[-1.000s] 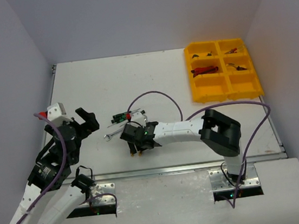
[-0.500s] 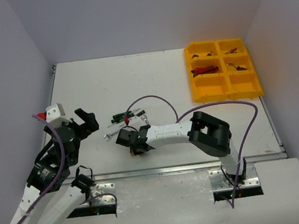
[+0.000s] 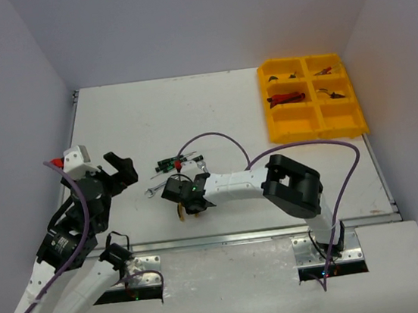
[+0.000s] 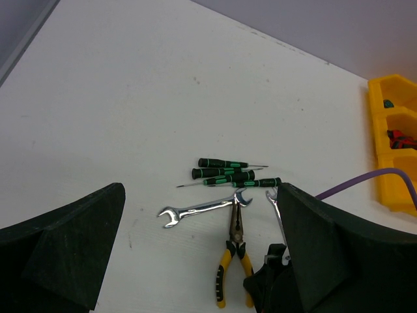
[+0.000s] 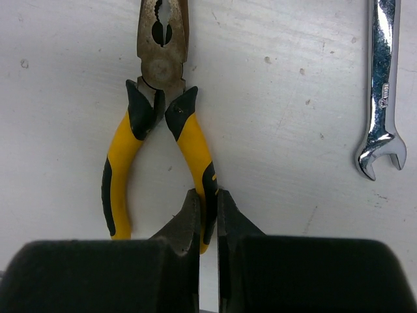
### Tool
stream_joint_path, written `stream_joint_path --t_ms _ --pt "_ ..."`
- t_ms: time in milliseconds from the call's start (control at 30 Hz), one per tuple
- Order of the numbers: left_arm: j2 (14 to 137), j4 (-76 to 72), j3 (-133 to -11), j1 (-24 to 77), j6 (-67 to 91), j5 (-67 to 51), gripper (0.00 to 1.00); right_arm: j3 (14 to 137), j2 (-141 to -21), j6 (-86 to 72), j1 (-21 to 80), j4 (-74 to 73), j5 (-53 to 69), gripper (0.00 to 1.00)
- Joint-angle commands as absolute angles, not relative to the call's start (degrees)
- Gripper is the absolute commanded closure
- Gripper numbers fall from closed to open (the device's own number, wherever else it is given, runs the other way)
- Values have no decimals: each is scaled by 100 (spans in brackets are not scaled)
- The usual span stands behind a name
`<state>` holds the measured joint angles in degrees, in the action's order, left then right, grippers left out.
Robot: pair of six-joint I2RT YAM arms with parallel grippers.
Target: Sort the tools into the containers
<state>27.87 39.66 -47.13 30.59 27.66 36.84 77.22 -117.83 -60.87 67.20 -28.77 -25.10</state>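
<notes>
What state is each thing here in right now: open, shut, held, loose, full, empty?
Pliers, lying on the table, handles spread.
Right hand, shut on one pliers handle.
Left hand, open, holding nothing.
Wrenches, lying loose, untouched.
Screwdrivers, lying loose in a cluster.
Yellow tray, four far compartments hold tools, two near ones look empty.

Yellow-and-black pliers [image 5: 161,78], silver wrench [image 5: 382,85], green-and-black screwdrivers [image 4: 228,176], yellow tray [image 3: 317,134], white table [image 3: 151,118]
</notes>
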Motion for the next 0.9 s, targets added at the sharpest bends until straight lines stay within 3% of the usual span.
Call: stream_joint_path --t_ms 0,233,400,500,667,867 --pt "2751 3744 -4781 3002 2733 3678 0 7537 -11177 -6092 6688 -2981 -2771 100" --pt "2742 3744 -4781 3006 2733 3691 0 7208 -10093 -5929 6550 -2967 -3172 100" --pt "2733 3744 -4781 3006 2733 3691 0 6972 -9299 -5605 5890 -2951 -3106 100" --pt "2739 3747 -4781 3006 2730 3674 0 6884 -8696 -5191 5037 -2953 -3138 100" --pt "2729 3735 -4790 3006 2716 3636 0 6922 -8064 -4537 2786 -2963 -2882 100" --pt "2678 3688 -4781 3006 2684 3574 0 7536 -8543 -4066 400 -3132 -2458 100"
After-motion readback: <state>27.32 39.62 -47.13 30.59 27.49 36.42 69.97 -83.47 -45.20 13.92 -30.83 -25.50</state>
